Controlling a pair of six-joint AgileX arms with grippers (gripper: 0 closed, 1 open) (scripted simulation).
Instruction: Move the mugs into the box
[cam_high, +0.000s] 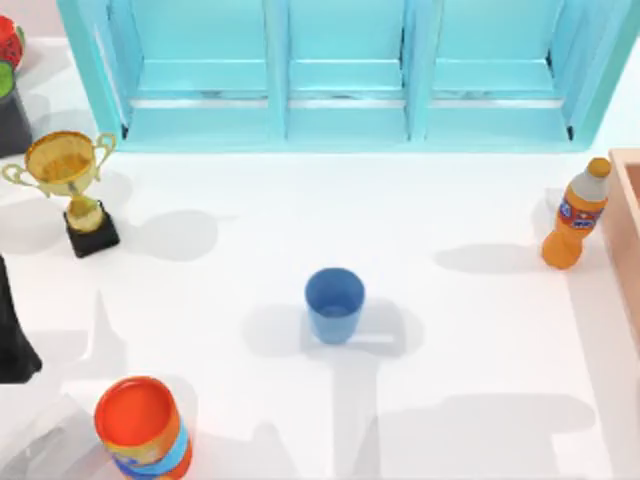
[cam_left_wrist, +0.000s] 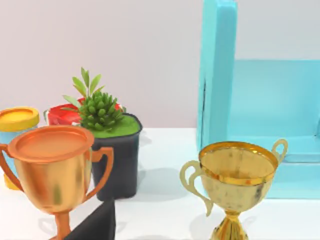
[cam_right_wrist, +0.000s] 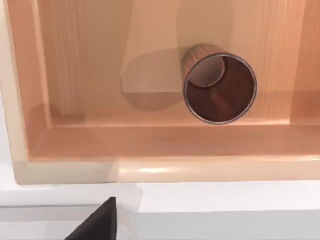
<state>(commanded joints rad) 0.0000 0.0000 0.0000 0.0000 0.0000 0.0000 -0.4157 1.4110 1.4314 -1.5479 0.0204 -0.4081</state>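
Observation:
The blue mug (cam_high: 334, 303) stands upright near the middle of the white table, apart from both arms. In the right wrist view the brown mug (cam_right_wrist: 220, 89) stands on the floor of the tan box (cam_right_wrist: 150, 170), close to one wall, with nothing holding it. A dark part of my right gripper (cam_right_wrist: 100, 222) hangs over the table just outside the box's thick rim. The box's edge (cam_high: 628, 240) shows at the table's right side. My left arm (cam_high: 12, 335) is parked at the left edge, and a dark part of the left gripper (cam_left_wrist: 97, 225) faces the trophies.
A turquoise cabinet (cam_high: 340, 70) runs along the back. A gold trophy (cam_high: 68, 185) and a potted plant (cam_left_wrist: 107, 145) stand back left, with a copper trophy (cam_left_wrist: 52, 170) beside them. An orange-topped can (cam_high: 142, 425) sits front left. An orange bottle (cam_high: 577, 215) stands next to the box.

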